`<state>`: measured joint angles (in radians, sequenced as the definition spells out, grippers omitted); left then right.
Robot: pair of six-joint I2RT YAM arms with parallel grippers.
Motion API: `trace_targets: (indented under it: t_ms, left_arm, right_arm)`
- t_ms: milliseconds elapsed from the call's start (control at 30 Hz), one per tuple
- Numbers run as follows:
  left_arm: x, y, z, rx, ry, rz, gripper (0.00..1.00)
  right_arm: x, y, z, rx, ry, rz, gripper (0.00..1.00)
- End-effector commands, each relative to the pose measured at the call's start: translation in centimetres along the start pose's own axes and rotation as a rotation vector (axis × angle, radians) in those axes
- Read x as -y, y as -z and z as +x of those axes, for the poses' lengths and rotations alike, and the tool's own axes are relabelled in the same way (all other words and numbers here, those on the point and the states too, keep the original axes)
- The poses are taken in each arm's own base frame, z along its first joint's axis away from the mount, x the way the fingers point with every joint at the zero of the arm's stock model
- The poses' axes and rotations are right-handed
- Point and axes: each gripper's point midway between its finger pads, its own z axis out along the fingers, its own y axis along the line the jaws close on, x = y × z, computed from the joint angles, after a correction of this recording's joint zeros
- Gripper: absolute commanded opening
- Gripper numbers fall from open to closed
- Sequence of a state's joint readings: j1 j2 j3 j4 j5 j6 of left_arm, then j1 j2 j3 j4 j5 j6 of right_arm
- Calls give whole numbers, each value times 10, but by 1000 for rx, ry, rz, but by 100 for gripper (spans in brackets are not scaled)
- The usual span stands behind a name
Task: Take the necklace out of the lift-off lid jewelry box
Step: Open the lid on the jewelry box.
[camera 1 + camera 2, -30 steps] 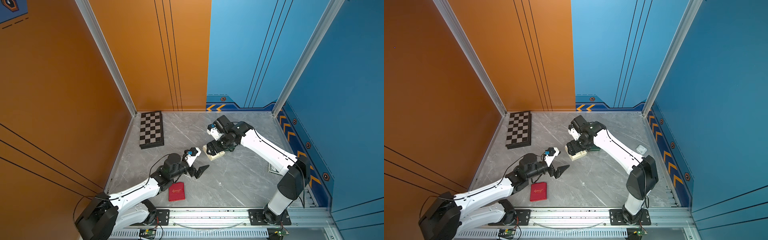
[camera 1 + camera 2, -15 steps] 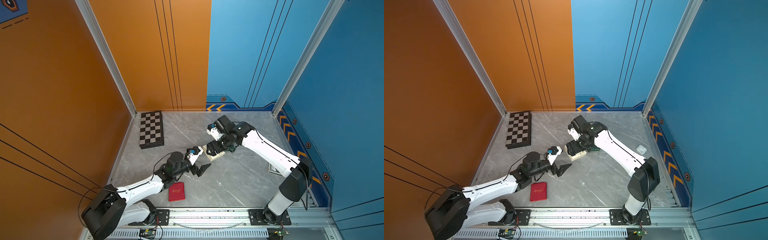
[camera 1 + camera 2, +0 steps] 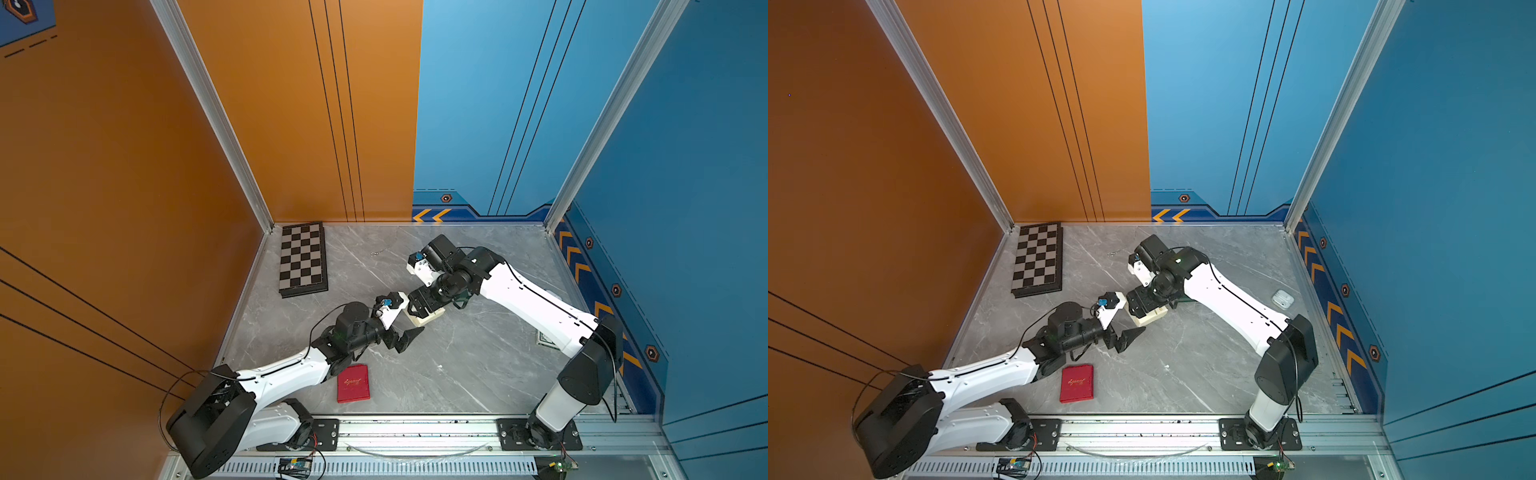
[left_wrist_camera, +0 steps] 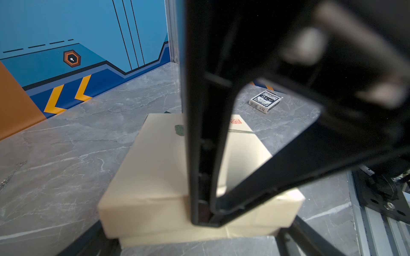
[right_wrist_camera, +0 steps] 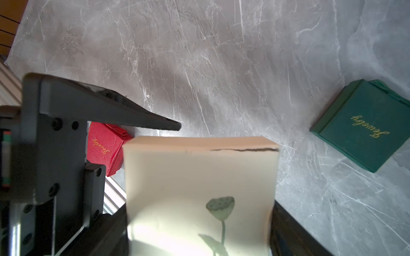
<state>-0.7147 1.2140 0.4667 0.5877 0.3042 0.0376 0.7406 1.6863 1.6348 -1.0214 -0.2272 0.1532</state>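
Right gripper (image 3: 420, 304) clamps the cream cardboard jewelry box (image 3: 430, 321) by its lid (image 5: 199, 177); left gripper (image 3: 402, 334) gapes wide beside it, grey marble tabletop (image 3: 457, 374) open around.

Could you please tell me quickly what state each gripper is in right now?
Left gripper: open, holding nothing.
Right gripper: closed across the sides of the box lid.
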Motion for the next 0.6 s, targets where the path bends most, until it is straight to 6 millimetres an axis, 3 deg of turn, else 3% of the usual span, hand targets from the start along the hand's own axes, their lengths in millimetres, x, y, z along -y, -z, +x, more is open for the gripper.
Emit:
trace_targets:
  t_ms: [0,233,567]
  left_arm:
    - [6,-3,-17,40,-25,33,99]
    - [9,-4,-16,37,-24,55,96]
    - [13,-7,-17,33,-23,86,78]
  right_arm:
    - [-7,11,0,11,14,-19,85]
    - [-7,10,0,8,13,-20,85]
    - [-7,8,1,0,6,-32,85]
